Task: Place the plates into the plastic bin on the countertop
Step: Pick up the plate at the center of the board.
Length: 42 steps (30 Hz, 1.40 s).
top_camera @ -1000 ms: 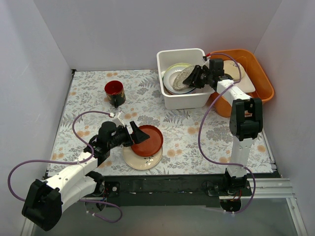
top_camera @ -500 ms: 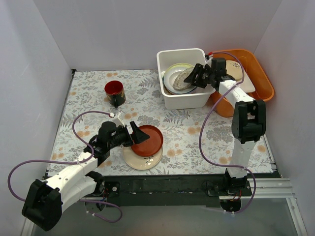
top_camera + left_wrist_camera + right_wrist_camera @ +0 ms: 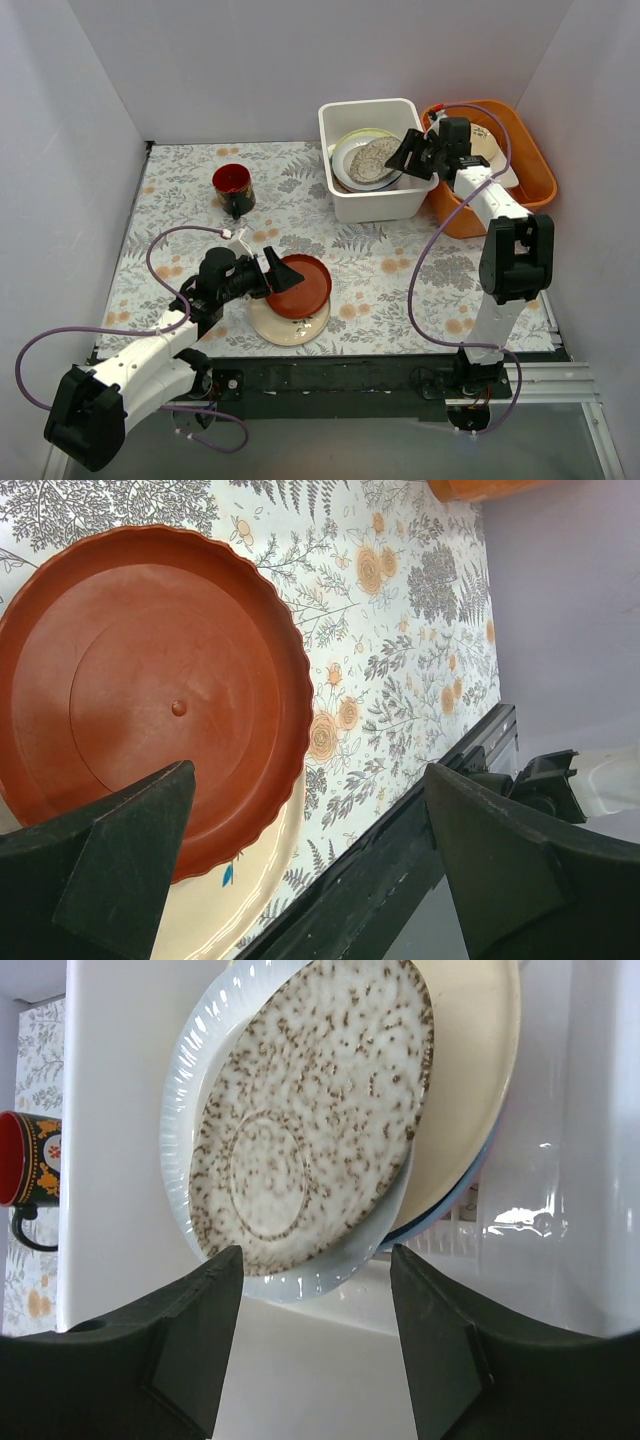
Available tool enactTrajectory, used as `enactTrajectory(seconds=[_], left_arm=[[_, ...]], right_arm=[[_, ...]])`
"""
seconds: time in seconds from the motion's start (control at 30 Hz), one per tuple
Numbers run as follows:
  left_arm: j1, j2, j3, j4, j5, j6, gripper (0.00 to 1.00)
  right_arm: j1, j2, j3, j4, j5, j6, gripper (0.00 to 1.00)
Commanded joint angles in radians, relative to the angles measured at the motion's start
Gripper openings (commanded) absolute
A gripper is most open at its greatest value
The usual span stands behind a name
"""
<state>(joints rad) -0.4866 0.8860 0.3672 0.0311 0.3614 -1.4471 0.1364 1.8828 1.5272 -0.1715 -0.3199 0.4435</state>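
Two plates lie stacked near the front edge of the countertop (image 3: 180, 200): a red-brown plate (image 3: 300, 285) on top of a pale cream plate (image 3: 290, 325). The left gripper (image 3: 275, 272) hangs just over their left side, jaws spread wide and holding nothing. From above the plates look plain. The left wrist view alone shows the red-brown plate (image 3: 150, 700) with a scalloped rim, raised rings and a small centre nub, and a sliver of the cream plate (image 3: 220, 920) peeking out below it. There the left gripper (image 3: 310, 768) has one black finger over the plate's near edge and the other out past it, above the countertop's black front edge.

Farther back stands a dark-red cup (image 3: 233, 185).

At the right rear sits the white plastic bin (image 3: 345, 120), glossy, with rounded corners, and just beside it an orange tub (image 3: 530, 160). The right gripper (image 3: 408, 158) hovers at the bin's right rim, jaws apart and empty. Its wrist view gives what the overhead blurs: a speckled oval dish (image 3: 310, 1130) lies on a fluted white plate (image 3: 190, 1110), both leaning across a cream plate (image 3: 470, 1090) with a blue edge under it, all inside the bin, beyond the right gripper (image 3: 315, 1255).
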Motion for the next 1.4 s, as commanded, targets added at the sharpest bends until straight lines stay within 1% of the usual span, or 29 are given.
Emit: enactTrajectory(seconds=[0.0,0.3,0.77,1.37], left_arm=[[-0.001,-0.022,-0.014,0.013,0.016,0.005,0.98],[-0.001,-0.012,-0.011,0.015,0.011,0.005,0.98],[-0.003,-0.010,-0.004,0.003,0.001,0.011,0.98],[-0.001,0.002,0.045,-0.158,-0.130,-0.013,0.98]], right_arm=[[-0.008,-0.108,-0.019,0.020,0.025,-0.020,0.68],[-0.006,-0.220,-0.048,0.018,-0.001,-0.029,0.68],[0.078,-0.313,-0.159,0.040,-0.007,-0.054,0.68],[0.166,-0.418,-0.354,0.081,-0.018,-0.058,0.64]])
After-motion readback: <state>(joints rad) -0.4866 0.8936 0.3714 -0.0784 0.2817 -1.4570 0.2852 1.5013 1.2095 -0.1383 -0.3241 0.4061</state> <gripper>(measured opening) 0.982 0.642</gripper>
